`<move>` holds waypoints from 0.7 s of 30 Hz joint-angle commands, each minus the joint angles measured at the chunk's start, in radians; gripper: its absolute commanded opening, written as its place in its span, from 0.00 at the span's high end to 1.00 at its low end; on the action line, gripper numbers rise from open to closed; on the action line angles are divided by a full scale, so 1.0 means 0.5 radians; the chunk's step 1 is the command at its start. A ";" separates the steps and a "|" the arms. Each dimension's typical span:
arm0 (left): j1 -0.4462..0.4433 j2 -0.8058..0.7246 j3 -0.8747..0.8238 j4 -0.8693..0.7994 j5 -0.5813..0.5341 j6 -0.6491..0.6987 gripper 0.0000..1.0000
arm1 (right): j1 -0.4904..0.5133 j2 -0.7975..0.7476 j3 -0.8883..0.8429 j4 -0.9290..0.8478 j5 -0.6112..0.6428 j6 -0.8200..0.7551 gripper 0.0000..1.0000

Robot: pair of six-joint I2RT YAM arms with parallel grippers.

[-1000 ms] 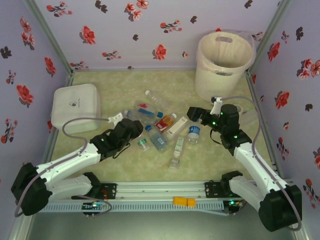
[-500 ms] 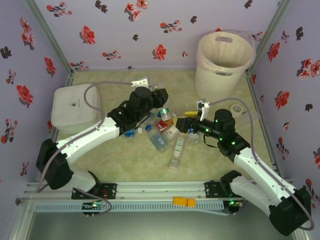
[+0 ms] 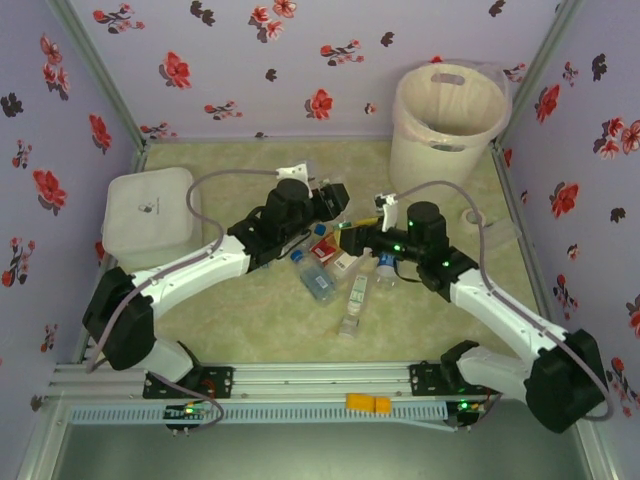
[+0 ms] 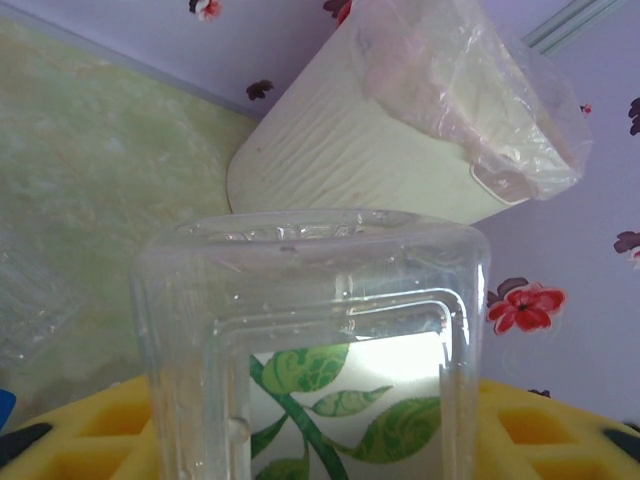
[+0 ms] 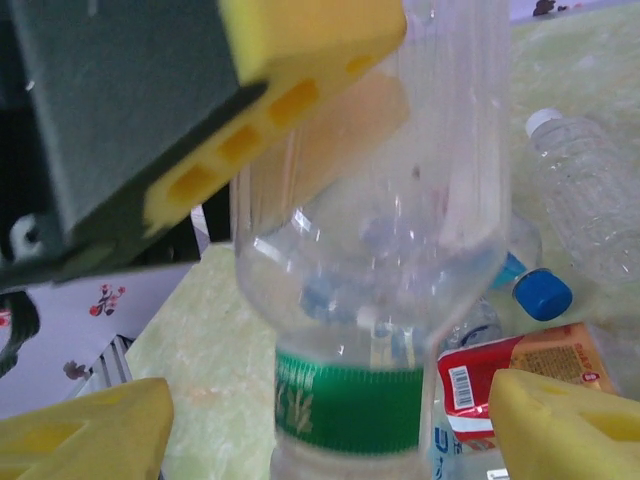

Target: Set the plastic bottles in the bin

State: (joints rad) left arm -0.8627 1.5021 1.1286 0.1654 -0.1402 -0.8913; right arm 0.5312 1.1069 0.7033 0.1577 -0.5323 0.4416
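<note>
My left gripper (image 3: 335, 198) hangs over the middle of the table, shut on a clear plastic bottle (image 4: 310, 300) with a green leaf label. Its yellow pads (image 4: 90, 440) press both sides of that bottle. My right gripper (image 3: 357, 237) has come up against it. The same bottle (image 5: 370, 250), green band low on it, stands between the right gripper's yellow fingertips (image 5: 85, 435) with gaps on both sides. Several more bottles (image 3: 320, 280) lie in a heap below, among them an orange-red one (image 5: 520, 380). The cream bin (image 3: 448, 120) stands at the back right, beyond the held bottle (image 4: 350, 150).
A white rounded box (image 3: 150, 215) sits at the left of the table. A white tape roll (image 3: 473, 215) lies near the bin's foot. Flowered walls close in the left, back and right sides.
The left gripper has carried its bottle a little to the right. The right gripper has swung left up to that bottle, and its jaws have narrowed around it.
</note>
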 commanded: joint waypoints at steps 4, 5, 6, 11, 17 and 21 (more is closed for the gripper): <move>0.010 -0.046 -0.047 0.228 0.084 -0.122 0.63 | 0.014 0.102 0.050 0.198 -0.077 0.059 0.37; 0.010 -0.041 -0.056 0.241 0.087 -0.132 0.63 | 0.014 0.116 0.050 0.191 -0.077 0.058 0.39; 0.010 -0.041 -0.060 0.249 0.092 -0.138 0.63 | 0.014 0.129 0.048 0.182 -0.077 0.055 0.39; 0.010 -0.045 -0.065 0.266 0.109 -0.160 0.62 | 0.014 0.156 0.045 0.149 -0.075 0.050 0.48; 0.013 -0.044 -0.085 0.287 0.112 -0.172 0.44 | 0.014 0.132 0.046 0.094 -0.020 0.025 0.62; 0.074 -0.067 -0.074 0.254 0.156 -0.162 0.02 | 0.009 0.075 0.065 -0.031 0.110 -0.023 0.63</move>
State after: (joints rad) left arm -0.8474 1.5013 1.0908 0.2626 -0.0895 -0.9665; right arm 0.5331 1.1732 0.7082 0.1913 -0.5339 0.4664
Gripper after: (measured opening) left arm 0.920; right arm 0.422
